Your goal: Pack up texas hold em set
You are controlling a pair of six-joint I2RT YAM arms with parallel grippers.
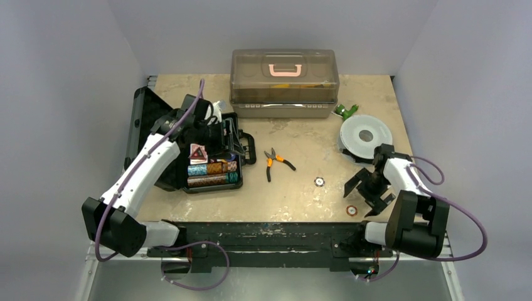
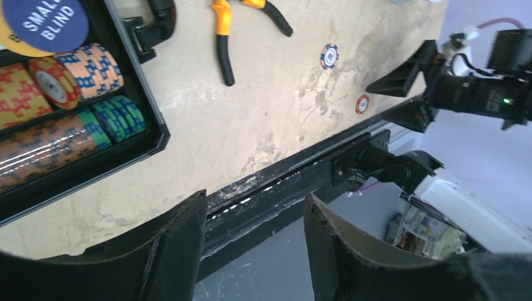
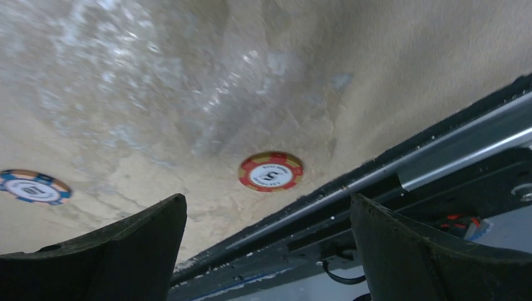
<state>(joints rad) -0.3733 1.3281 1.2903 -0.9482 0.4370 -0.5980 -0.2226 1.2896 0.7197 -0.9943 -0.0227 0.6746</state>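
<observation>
Fingers (image 3: 94,251) on the right stand spread, red chip (image 3: 270,171) between them, untouched

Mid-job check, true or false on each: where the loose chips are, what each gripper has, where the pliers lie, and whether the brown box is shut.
1. Two loose chips, a red chip and a blue chip, lie on the table outside the black case. True.
2. The right gripper holds the red chip. False: it is open and empty, and the chip lies flat on the table below it.
3. The pliers are inside the case. False: they lie on the table between the case and the blue chip.
4. The brown box at the back is shut. True.
5. The left gripper is open with nothing in it. True.
</observation>
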